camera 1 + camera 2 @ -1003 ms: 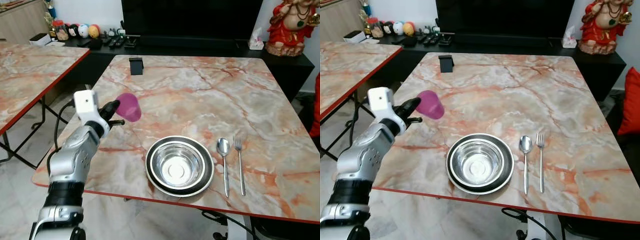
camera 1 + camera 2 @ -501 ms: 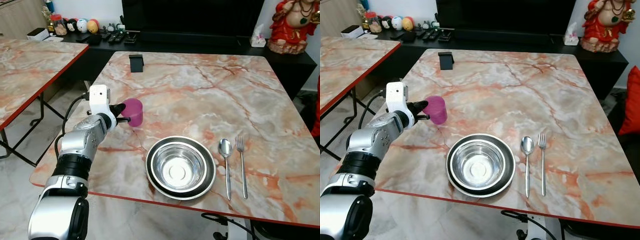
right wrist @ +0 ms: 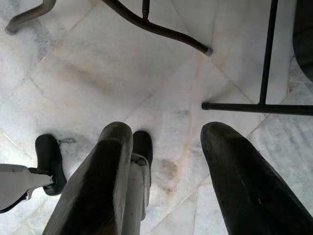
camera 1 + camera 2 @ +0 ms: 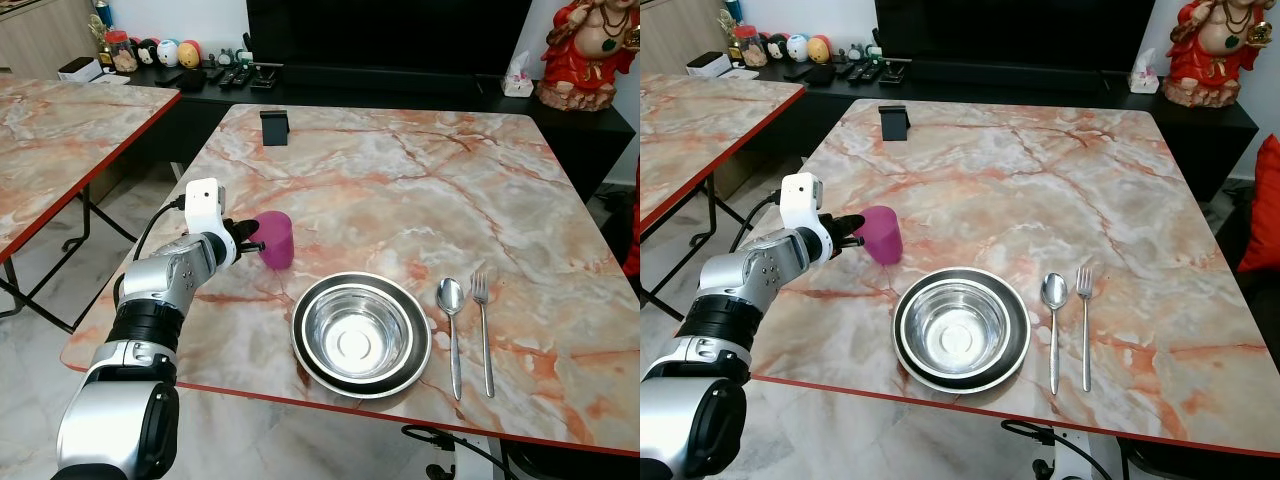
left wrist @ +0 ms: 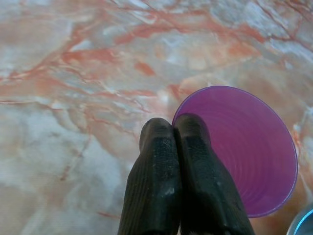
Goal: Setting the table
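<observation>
Left eye view: the left gripper [image 4: 250, 238] pinches the purple cup [image 4: 277, 239] by its rim, 2 fingers pressed tight on the wall, cup on the table [image 4: 400, 190] left of the steel bowl [image 4: 360, 330], spoon [image 4: 449, 318] and fork [image 4: 481, 312]. It looks light, thin plastic, likely slippery; the rim suits. No readable writing. The right gripper [image 3: 166, 147] hangs spread.

No text, label, brand, number or sign is legible on anything here.

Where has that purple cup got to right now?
The purple cup stands on the marble table, left of the steel bowl, with its rim pinched by the left end effector.
</observation>
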